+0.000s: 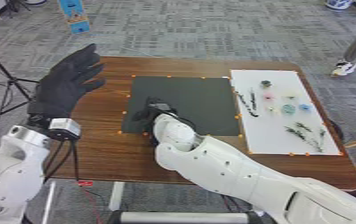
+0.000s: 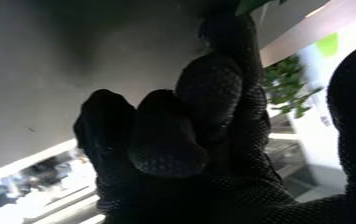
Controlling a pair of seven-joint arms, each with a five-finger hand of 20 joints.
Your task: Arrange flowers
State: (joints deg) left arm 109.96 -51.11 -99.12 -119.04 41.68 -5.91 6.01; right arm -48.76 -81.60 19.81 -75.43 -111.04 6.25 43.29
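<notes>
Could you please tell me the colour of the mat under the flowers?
The mat is white, clearest in the head view.

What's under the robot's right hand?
The dark mat is under the right hand; you can see it spreading out around it. The bit straight beneath is covered by the hand, so I can't tell if anything is hiding there.

The black mat (image 1: 201, 90) leaves room along its far side, beyond the obstructing right robot hand (image 1: 145, 113).
</notes>
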